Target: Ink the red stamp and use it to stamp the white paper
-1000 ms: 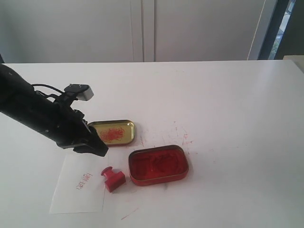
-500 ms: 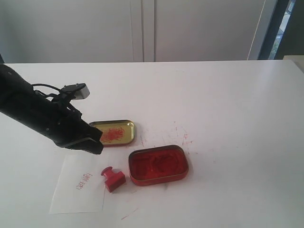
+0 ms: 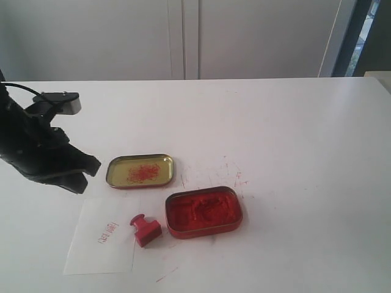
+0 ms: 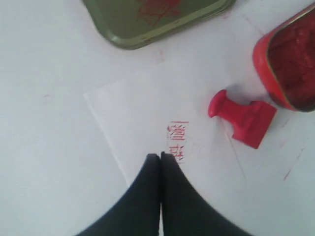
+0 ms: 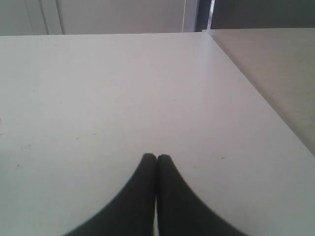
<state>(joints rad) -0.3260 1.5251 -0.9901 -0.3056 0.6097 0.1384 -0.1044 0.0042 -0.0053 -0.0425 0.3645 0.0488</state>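
Left pincer (image 4: 161,156) is squeezed fully together with nothing in it, hanging near the white paper (image 3: 101,238). Right pincer (image 5: 156,158) is the same deal, pinched together and empty over bare table (image 5: 123,88). Red stamp (image 3: 145,230) looks tipped on its side at the paper's right edge, just beside the ink tin (image 3: 204,212). Its long axis runs diagonally, knob end toward the paper, block end toward the tin.
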